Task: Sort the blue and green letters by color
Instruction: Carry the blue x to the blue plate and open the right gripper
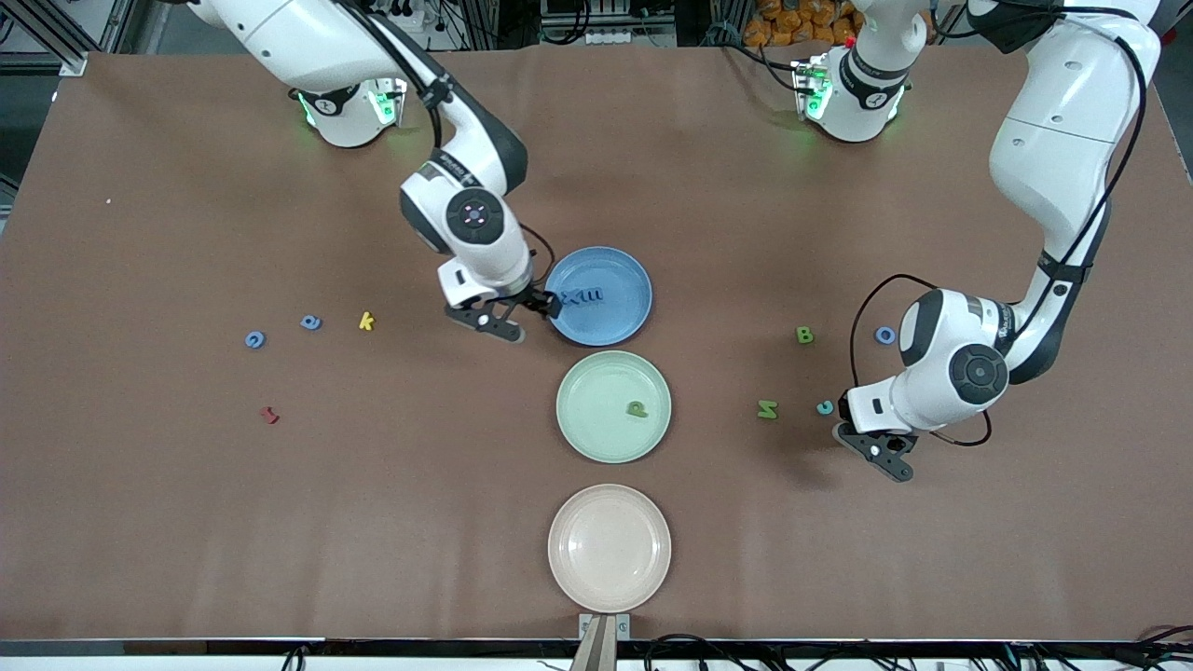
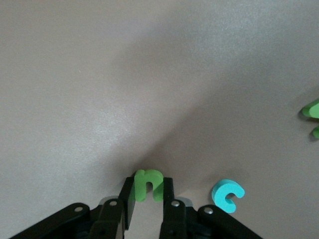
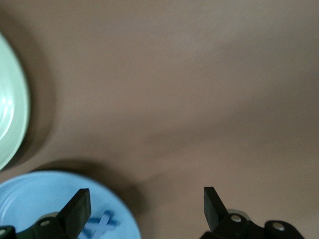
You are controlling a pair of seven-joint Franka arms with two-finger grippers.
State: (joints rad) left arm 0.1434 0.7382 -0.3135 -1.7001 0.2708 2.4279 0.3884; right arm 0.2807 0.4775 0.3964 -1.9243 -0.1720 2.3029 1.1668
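Note:
My left gripper [image 1: 887, 455] [image 2: 148, 199] is shut on a green letter u [image 2: 148, 185] and holds it over the table near a light blue c [image 1: 825, 407] [image 2: 228, 195] and a green N [image 1: 767, 409] [image 2: 311, 110]. A green B [image 1: 804, 335] and a blue o [image 1: 884, 335] lie farther from the front camera. My right gripper [image 1: 515, 314] [image 3: 145, 199] is open and empty over the blue plate's rim [image 1: 626, 270] [image 3: 30, 194]. A blue X [image 1: 576, 296] [image 3: 99, 225] and a blue m [image 1: 595, 297] lie in that plate. One green letter [image 1: 637, 408] lies in the green plate [image 1: 587, 438] [image 3: 10, 119].
A beige plate [image 1: 609, 582] stands nearest the front camera. Toward the right arm's end lie two blue letters [image 1: 254, 340] [image 1: 311, 322], a yellow k [image 1: 366, 321] and a dark red letter [image 1: 269, 415].

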